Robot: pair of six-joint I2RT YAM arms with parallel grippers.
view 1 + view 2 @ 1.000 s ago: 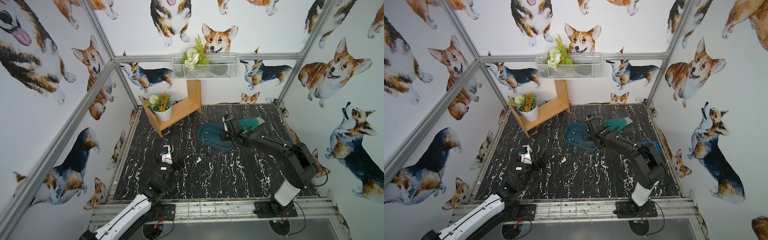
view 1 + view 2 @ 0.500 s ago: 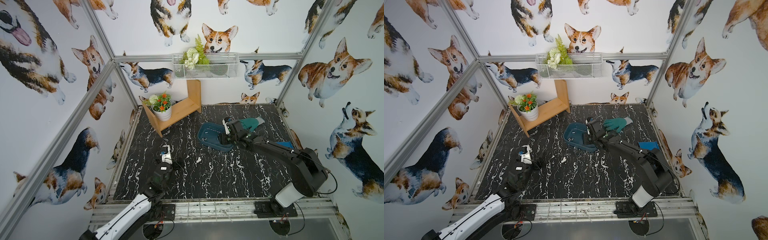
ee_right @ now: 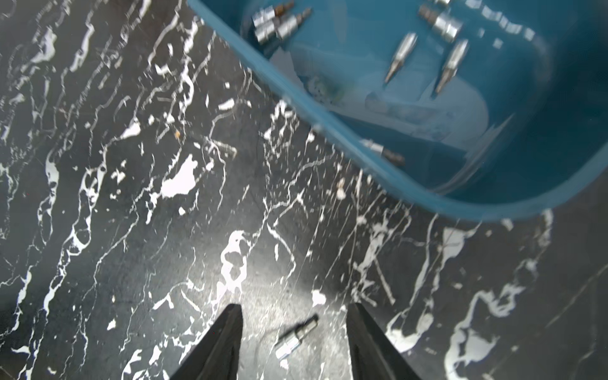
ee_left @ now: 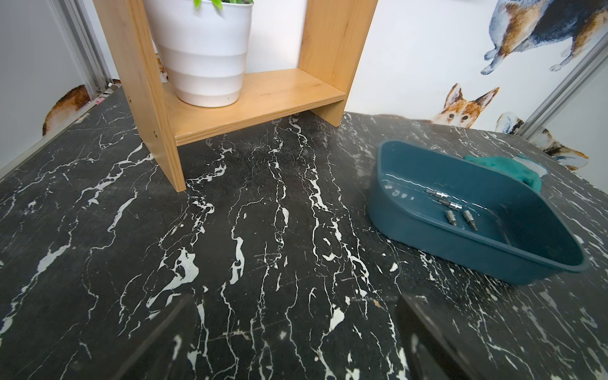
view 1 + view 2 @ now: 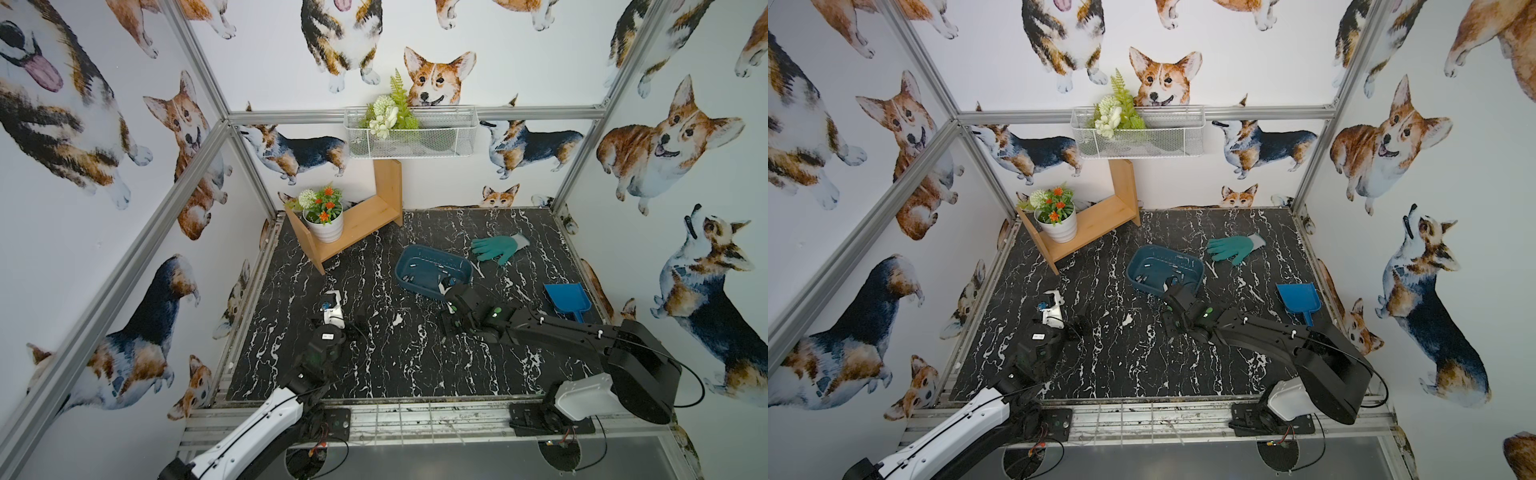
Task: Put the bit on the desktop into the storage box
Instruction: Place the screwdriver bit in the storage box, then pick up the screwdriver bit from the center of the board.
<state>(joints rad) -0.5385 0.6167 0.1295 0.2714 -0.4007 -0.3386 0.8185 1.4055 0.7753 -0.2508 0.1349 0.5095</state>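
A small silver bit lies on the black marble desktop, between the two open fingers of my right gripper, which do not touch it. This gripper hovers low just in front of the teal storage box, seen in both top views. Several silver bits lie inside the box. My left gripper rests near the front left, wide open and empty, facing the box.
A green glove lies behind the box to the right. A bright blue dustpan sits by the right wall. A wooden shelf with a white flower pot stands at the back left, a wire basket above it.
My right gripper has drawn back from over the storage box's right side to the desktop in front of it, and its jaws have opened. The left arm has not moved.
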